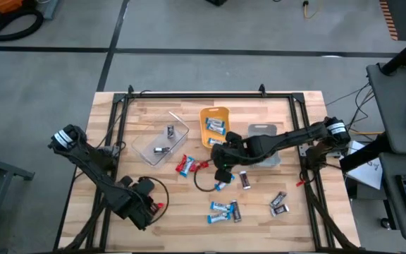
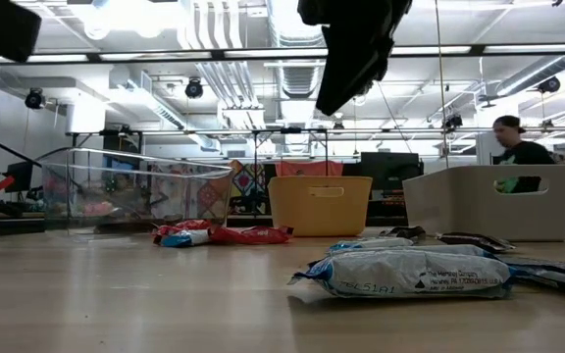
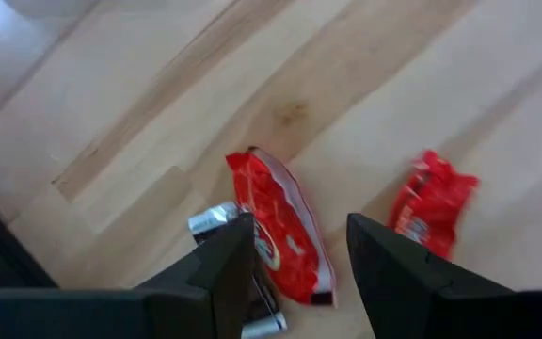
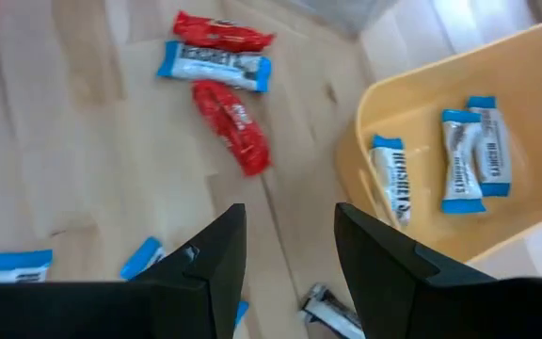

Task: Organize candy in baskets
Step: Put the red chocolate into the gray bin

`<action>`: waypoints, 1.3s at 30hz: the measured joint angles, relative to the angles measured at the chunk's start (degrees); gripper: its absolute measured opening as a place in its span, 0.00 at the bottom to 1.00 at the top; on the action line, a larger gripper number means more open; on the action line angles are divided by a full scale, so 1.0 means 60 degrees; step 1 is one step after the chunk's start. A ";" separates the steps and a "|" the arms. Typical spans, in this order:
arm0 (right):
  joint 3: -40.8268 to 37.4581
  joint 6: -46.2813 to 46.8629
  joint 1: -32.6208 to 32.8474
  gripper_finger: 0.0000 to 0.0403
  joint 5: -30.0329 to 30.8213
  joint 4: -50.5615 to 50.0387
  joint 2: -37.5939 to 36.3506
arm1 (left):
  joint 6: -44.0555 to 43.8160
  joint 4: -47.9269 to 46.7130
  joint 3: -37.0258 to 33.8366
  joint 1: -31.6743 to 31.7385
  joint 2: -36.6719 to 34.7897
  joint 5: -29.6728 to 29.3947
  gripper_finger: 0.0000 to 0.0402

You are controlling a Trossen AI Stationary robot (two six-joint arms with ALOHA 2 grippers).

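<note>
The clear basket (image 1: 150, 147) holds two dark candies (image 1: 169, 131). The orange basket (image 1: 219, 112) holds three blue-and-white candies (image 4: 462, 155). The grey basket (image 1: 263, 130) lies partly under my right arm. Loose candy lies in front of them: red and blue pieces (image 1: 185, 166), blue-and-white ones (image 1: 220, 208) and dark ones (image 1: 279, 203). My right gripper (image 1: 220, 169) hangs open and empty above the table just in front of the orange basket (image 4: 440, 235). My left gripper (image 1: 150, 204) is open at the front left, with a red candy (image 3: 285, 235) on the table between its fingers.
A black cable loop (image 1: 203, 185) hangs from the right gripper. A black frame (image 1: 196, 94) runs along the table's back and sides. In the low view a person (image 2: 518, 147) shows in the room behind the grey basket (image 2: 488, 201).
</note>
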 joint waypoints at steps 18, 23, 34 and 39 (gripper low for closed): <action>0.0011 0.0075 0.0227 0.38 -0.0001 0.0029 -0.0018 | 0.0076 0.0008 -0.0016 0.0346 0.1755 -0.0045 0.38; 0.0011 0.0075 0.0227 0.37 -0.0011 0.0029 -0.0018 | 0.0415 0.0080 -0.0016 0.0405 0.1977 0.0009 0.36; 0.0025 0.0018 0.0521 0.35 -0.0079 -0.0076 -0.0018 | 0.0518 0.0179 -0.0009 0.0408 0.1947 0.0408 0.02; 0.0024 -0.0060 0.0928 0.35 -0.0086 -0.0467 -0.0058 | 0.1190 0.0211 0.0584 0.0365 0.1837 0.0527 0.02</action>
